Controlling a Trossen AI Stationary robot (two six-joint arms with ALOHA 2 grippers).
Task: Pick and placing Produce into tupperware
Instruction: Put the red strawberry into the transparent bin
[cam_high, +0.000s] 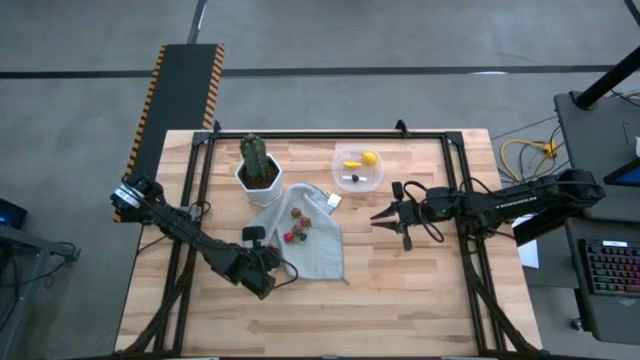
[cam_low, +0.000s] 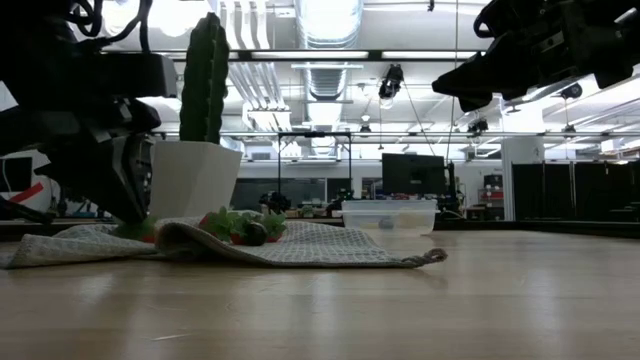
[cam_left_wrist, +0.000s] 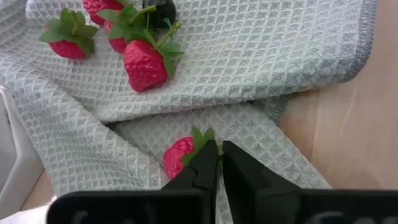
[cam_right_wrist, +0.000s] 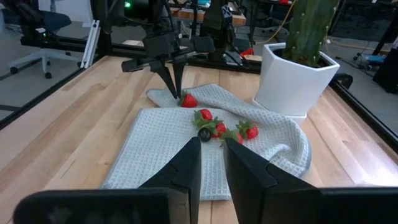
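A clear tupperware (cam_high: 357, 170) stands at the far middle of the table and holds a lemon (cam_high: 370, 157), a yellow-orange piece and a dark berry. Several strawberries (cam_high: 297, 225) and a dark berry (cam_right_wrist: 204, 134) lie on a grey waffle cloth (cam_high: 315, 245). My left gripper (cam_left_wrist: 219, 152) stands at the cloth's near-left corner, shut at one more strawberry (cam_left_wrist: 179, 155). My right gripper (cam_high: 392, 222) hovers open above the bare table, to the right of the cloth and nearer than the tupperware (cam_low: 390, 215). My left gripper comes from above, pointing down, and its fingertips (cam_left_wrist: 208, 155) meet the green leaves (cam_left_wrist: 202, 137) at the strawberry's top. The red body (cam_right_wrist: 188, 99) lies on the cloth beside the fingers. How much leaf sits between the fingers cannot be told.
A green cactus in a white pot (cam_high: 258, 175) stands on the table just beyond the cloth's far-left part, close to the berries. The cloth's edge is rumpled near the pot (cam_right_wrist: 292, 146). Bare wood (cam_high: 420, 290) stretches over the near and right parts of the table.
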